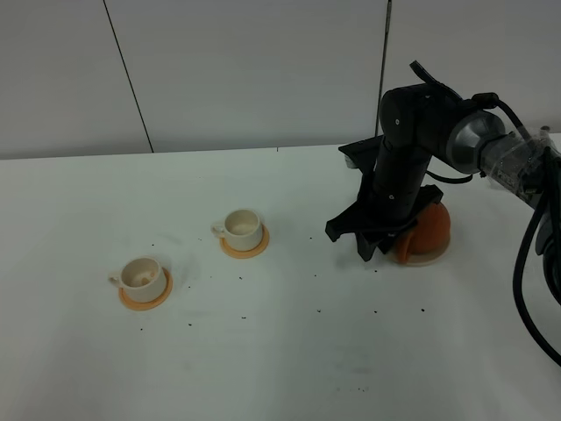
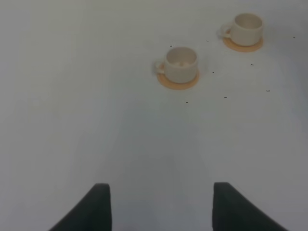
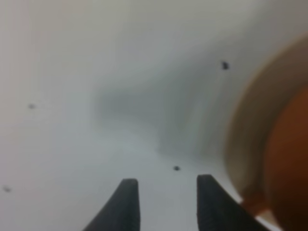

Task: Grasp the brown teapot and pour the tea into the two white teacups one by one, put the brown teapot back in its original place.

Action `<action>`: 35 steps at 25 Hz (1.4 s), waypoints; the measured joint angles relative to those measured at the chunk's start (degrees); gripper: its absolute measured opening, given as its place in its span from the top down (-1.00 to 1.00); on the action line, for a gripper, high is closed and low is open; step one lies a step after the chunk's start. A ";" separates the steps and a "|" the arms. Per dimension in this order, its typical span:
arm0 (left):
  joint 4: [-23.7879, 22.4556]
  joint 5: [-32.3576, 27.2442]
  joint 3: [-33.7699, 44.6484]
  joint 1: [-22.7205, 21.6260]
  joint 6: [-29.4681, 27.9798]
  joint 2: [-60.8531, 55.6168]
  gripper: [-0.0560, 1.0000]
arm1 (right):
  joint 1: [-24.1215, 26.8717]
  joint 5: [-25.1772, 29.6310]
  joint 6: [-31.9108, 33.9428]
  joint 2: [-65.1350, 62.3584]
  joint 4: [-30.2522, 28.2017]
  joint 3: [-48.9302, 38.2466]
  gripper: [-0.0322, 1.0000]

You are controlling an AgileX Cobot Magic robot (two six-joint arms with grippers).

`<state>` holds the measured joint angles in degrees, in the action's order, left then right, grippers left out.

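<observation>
The right gripper point(image 3: 166, 185) has its jaws parted and empty, low by the table point(image 1: 263, 351). The teapot point(image 1: 434, 224) sits on its coaster point(image 1: 429, 260) just beside them, rightward in the high view, not between. The left gripper point(image 2: 161, 197), parted too, faces the cups point(image 2: 181, 62).

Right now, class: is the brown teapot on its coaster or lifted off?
On: the brown teapot sits on the beige coaster, whose rim shows beneath it.

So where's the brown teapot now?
The brown teapot sits on the right of the exterior high view, on its beige coaster, right claw close beside it.
</observation>
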<state>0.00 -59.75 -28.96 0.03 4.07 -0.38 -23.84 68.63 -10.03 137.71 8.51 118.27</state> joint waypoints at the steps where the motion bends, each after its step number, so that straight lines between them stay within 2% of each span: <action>1: 0.00 0.00 0.00 0.00 0.00 0.00 -0.11 | 0.00 0.14 0.00 0.00 -0.56 0.00 0.39; 10: 0.00 0.00 0.00 0.00 0.00 0.00 -0.11 | -0.06 0.63 0.00 0.00 -4.74 0.00 0.39; 35: 0.00 0.00 0.00 0.00 0.06 0.00 -0.11 | -0.01 0.74 2.21 0.00 -5.68 0.00 0.39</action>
<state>0.00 -59.75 -28.96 0.03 4.14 -0.38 -23.84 69.38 -7.82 137.71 2.83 118.27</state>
